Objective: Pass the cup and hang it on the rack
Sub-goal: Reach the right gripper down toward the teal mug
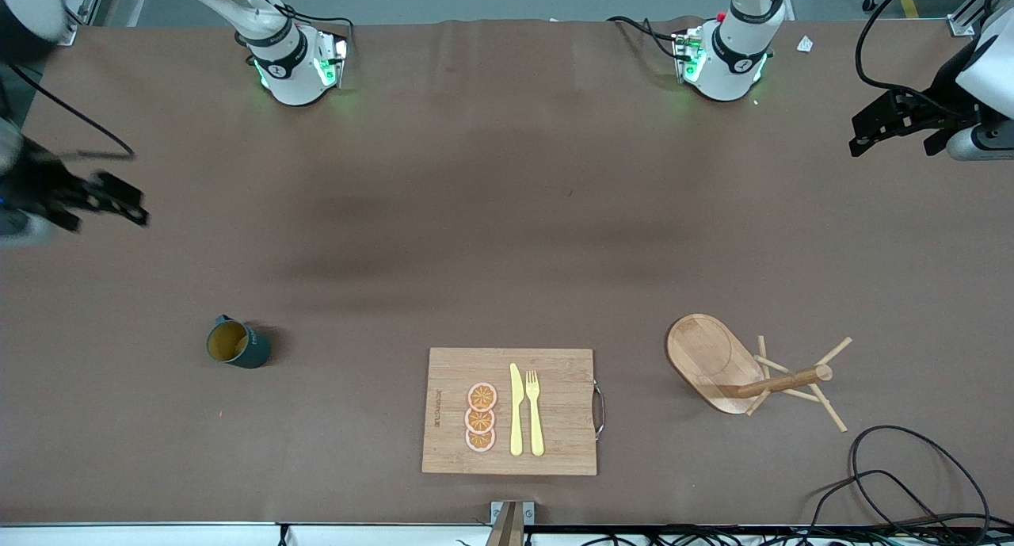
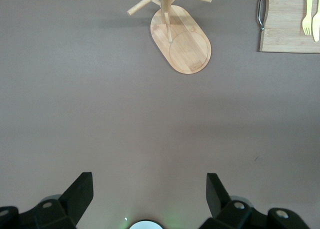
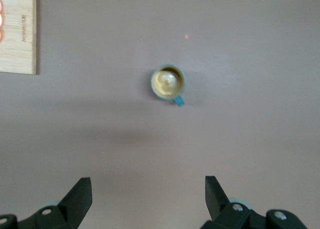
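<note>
The dark teal cup (image 1: 238, 344) stands upright on the brown table toward the right arm's end, its tan inside showing; it also shows in the right wrist view (image 3: 168, 82) with its handle sticking out. The wooden rack (image 1: 713, 364) stands toward the left arm's end; it also shows in the left wrist view (image 2: 182, 39), with its pegs spreading from the post. My right gripper (image 1: 119, 201) is open and empty, up in the air over the table's end, well away from the cup (image 3: 148, 184). My left gripper (image 1: 871, 130) is open and empty, high over the other end (image 2: 150, 181).
A bamboo cutting board (image 1: 511, 411) lies between cup and rack, nearer to the front camera, with three orange slices (image 1: 481, 417), a yellow knife (image 1: 516, 410) and a yellow fork (image 1: 535, 411) on it. Black cables (image 1: 911, 483) lie at the near corner by the rack.
</note>
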### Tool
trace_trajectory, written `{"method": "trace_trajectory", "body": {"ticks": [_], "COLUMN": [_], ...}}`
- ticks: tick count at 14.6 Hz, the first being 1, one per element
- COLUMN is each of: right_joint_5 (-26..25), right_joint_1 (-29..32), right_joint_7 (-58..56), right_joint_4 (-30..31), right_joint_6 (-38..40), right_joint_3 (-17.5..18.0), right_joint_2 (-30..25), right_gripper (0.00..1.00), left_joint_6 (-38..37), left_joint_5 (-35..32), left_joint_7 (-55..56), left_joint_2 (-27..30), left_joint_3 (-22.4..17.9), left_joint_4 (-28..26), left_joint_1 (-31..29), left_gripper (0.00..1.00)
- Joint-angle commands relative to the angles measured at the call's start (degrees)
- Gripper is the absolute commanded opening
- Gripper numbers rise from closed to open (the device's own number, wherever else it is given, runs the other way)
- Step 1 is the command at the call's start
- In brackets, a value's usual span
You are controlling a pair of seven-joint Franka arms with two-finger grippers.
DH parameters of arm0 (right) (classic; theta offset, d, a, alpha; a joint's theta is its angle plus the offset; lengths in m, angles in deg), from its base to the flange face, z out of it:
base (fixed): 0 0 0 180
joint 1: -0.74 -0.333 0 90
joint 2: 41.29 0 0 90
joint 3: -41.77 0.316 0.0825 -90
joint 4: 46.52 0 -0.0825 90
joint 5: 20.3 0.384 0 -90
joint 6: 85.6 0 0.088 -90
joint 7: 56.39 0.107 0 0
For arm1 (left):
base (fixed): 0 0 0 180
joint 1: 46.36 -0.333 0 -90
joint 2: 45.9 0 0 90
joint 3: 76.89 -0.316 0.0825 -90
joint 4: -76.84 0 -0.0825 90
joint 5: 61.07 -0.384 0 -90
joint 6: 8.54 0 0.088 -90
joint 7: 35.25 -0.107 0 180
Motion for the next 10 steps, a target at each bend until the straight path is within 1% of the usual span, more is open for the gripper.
{"method": "trace_trajectory", "body": {"ticks": [1,2,4,5,7,10], "right_joint_5": [1.82,2.08,2.17,2.08,1.47,1.29], "right_joint_1": [0.01,-0.43,-1.13,-2.00,-4.02,-3.51], "right_joint_7": [-0.14,0.12,4.32,5.82,7.50,7.51], "right_joint_4": [-1.17,-0.99,-0.81,-0.73,-0.81,-0.82], "right_joint_6": [-5.94,-8.49,-13.94,-16.31,-19.83,-26.61], "right_joint_3": [-0.28,-0.28,-0.28,-0.28,-0.37,-0.37], "right_joint_2": [9.53,12.43,19.20,21.40,24.22,28.62], "right_gripper": [1.00,1.00,1.00,1.00,1.00,1.00], "left_joint_6": [-0.83,-0.83,-0.83,-0.83,-0.83,-0.83], "left_joint_5": [0.21,0.21,0.21,0.21,0.21,0.21], "left_joint_7": [0.25,0.34,0.51,0.51,0.60,0.69], "left_joint_2": [-0.04,-0.04,-0.12,-0.21,-0.74,-1.96], "left_joint_3": [0.11,0.20,0.20,0.20,0.20,0.20], "left_joint_4": [1.03,1.03,0.94,0.94,0.94,1.11], "left_joint_1": [-0.07,-0.07,-0.07,-0.07,-0.07,0.01], "left_gripper": [1.00,1.00,1.00,1.00,1.00,1.00]}}
